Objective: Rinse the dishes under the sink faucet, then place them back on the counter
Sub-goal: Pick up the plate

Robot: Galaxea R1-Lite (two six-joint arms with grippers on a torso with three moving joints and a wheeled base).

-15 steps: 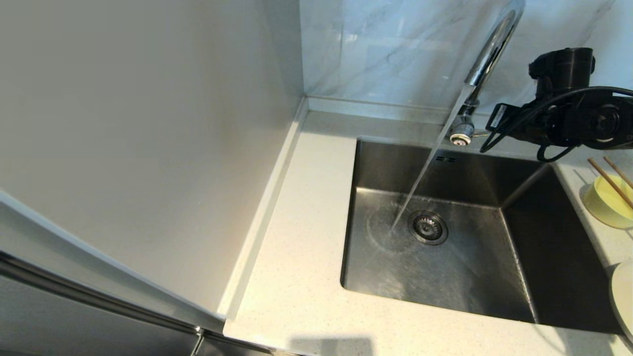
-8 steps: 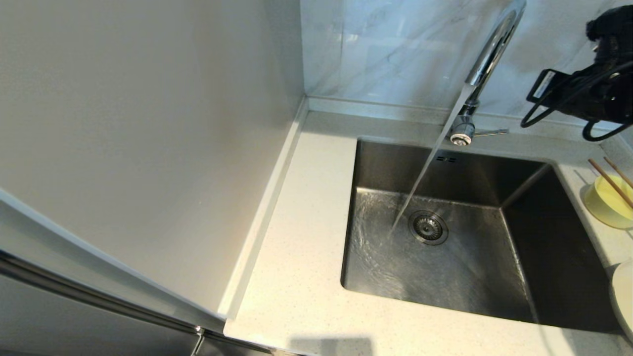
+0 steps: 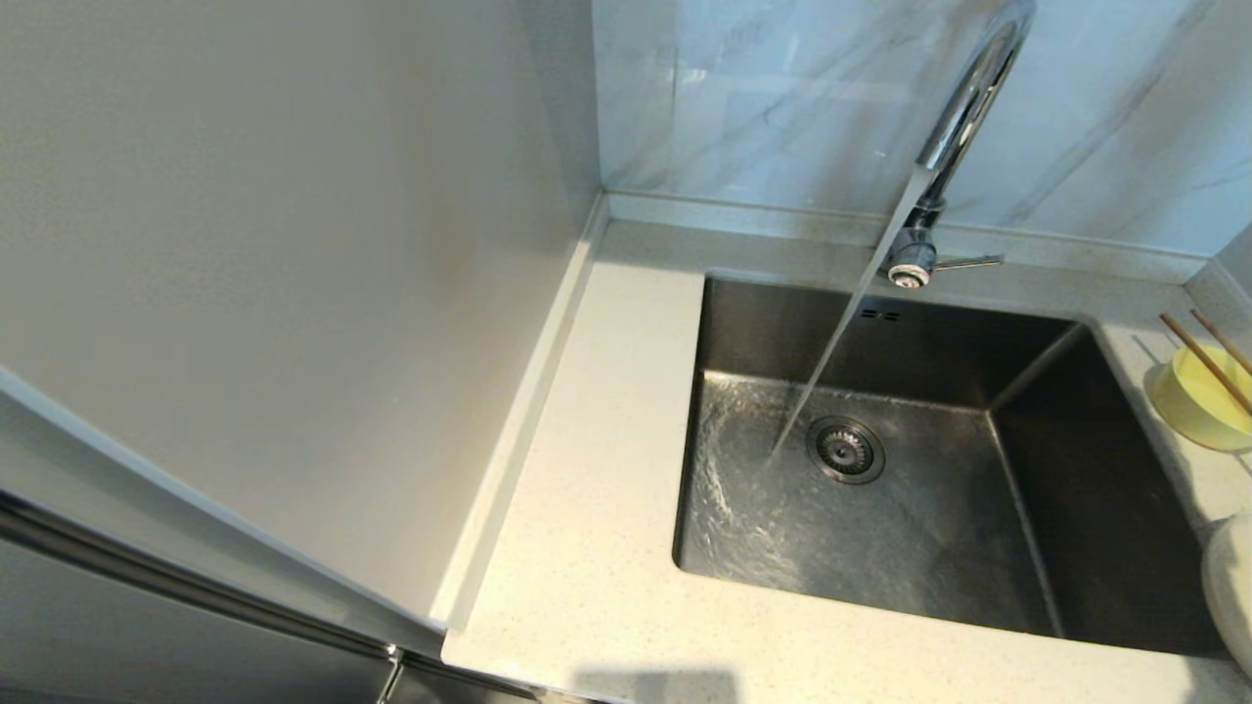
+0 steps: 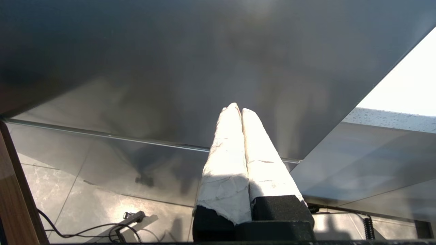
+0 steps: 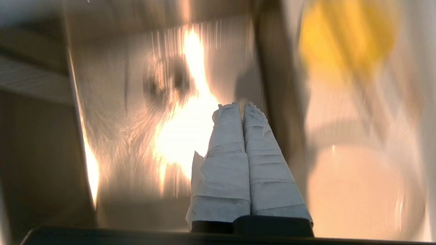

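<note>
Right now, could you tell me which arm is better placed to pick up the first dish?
Right. The bowl, chopsticks and plate sit on the sink's right side, and the right claw already faces them; the left claw hangs off to the left.

Faucets: one chrome gooseneck tap (image 3: 963,98), with one lever handle (image 3: 968,261).
Sinks: one steel basin (image 3: 1105,548).
Drain strainers: one (image 3: 845,450).
Overflow slots: two (image 3: 880,315).
Bowls: one yellow bowl (image 3: 1188,406).
Chopsticks: two (image 3: 1208,360).
Plates: one pale plate (image 3: 1230,592).
Counters: one (image 3: 587,548).
Water streams: one (image 3: 831,362).
</note>
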